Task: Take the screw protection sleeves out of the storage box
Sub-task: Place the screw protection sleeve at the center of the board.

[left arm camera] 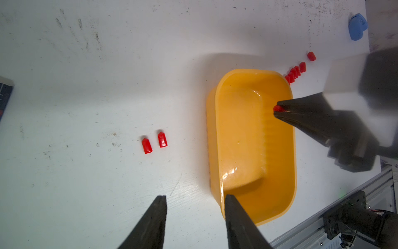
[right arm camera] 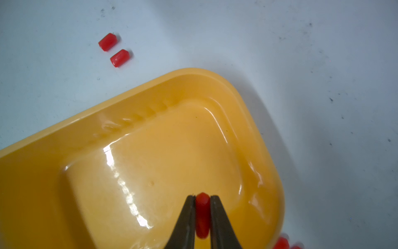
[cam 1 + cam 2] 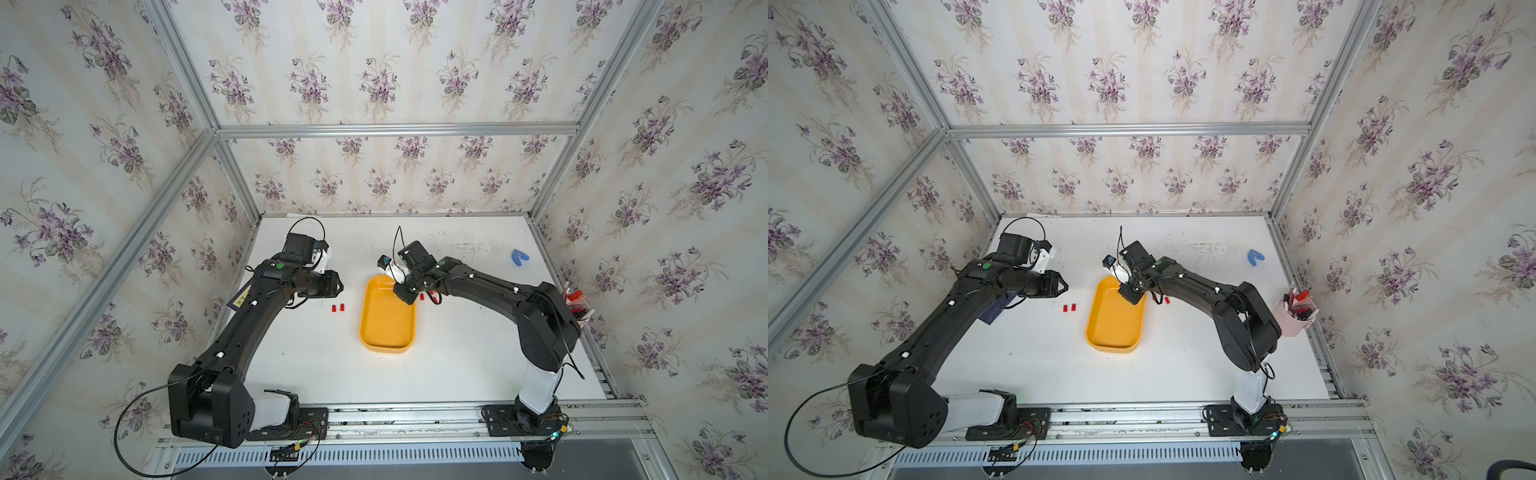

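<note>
On the white desk [image 3: 457, 365] the yellow storage box [image 3: 386, 320] sits between the arms. The left hand [image 1: 195, 197] hangs spread left of it. The right hand [image 2: 202, 197], over the box's far right part, pinches one red screw protection sleeve [image 2: 202, 215]. Left of the box lie two sleeves [image 3: 337, 308], and just right of its far end a row of sleeves [image 1: 295, 73].

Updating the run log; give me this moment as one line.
right claw: shut on red cap, over yellow tray | left claw: open, empty | loose caps: on table, both sides of tray
</note>
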Motion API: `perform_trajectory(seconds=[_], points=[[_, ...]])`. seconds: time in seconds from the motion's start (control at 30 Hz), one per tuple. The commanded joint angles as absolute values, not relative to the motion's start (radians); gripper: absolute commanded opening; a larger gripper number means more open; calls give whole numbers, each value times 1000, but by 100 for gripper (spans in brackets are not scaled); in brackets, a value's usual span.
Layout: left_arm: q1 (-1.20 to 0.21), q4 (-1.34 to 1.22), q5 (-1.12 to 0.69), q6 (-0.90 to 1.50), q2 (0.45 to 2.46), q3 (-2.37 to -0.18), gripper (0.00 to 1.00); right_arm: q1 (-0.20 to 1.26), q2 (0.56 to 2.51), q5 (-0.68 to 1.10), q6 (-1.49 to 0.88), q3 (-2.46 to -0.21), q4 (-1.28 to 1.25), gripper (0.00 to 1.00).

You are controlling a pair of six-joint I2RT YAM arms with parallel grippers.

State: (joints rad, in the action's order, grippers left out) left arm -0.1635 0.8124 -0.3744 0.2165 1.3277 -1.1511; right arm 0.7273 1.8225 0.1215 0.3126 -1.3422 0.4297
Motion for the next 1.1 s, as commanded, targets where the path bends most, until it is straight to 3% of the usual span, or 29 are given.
perform_trajectory(seconds=[0.0, 0.2, 0.4, 1.07], points=[[-163, 803, -387, 216, 1326, -1157, 49, 683, 1760, 99, 256, -1295, 429, 17], [-163, 803, -388, 217, 1329, -1155, 49, 577, 1662, 77, 239, -1179, 425, 18], [-162, 801, -394, 221, 1333, -1154, 49, 495, 1697, 75, 235, -1151, 404, 18], [-163, 802, -385, 218, 1350, -1151, 49, 443, 1841, 76, 255, -1089, 334, 19]])
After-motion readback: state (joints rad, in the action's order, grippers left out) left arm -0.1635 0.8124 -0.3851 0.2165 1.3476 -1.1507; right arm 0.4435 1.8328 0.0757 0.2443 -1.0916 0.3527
